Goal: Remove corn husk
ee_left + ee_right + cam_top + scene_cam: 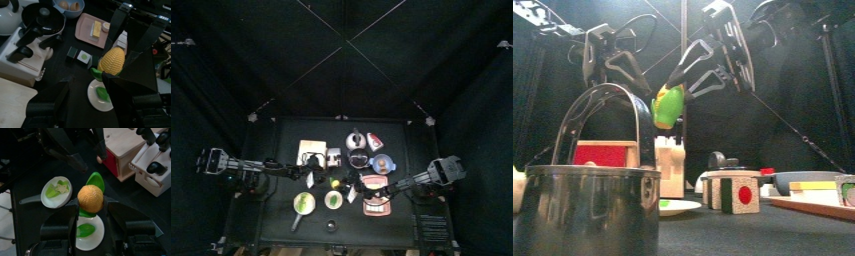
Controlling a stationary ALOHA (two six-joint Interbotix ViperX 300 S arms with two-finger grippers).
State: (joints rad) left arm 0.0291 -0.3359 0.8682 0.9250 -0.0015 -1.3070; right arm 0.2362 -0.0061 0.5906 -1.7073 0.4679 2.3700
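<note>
The corn piece (112,61) hangs in the air above the table, yellow kernels bare on most of it. The corn husk (98,74) is a green leaf still clinging to its lower end, also visible as the husk (93,179) and the husk (669,108). My right gripper (90,209) is shut on the corn, whose round end (90,198) faces that wrist camera. My left gripper (90,87) stands open just beside the corn with nothing between its jaws. In the top view the corn (334,183) sits between the two arms.
Two pale dishes with green scraps (57,190) (87,230) lie under the corn. A steel pot with a hoop handle (593,205) stands at the table's front. Behind are a pink tray (93,30), a black pan (43,17) and a red-sided box (123,153).
</note>
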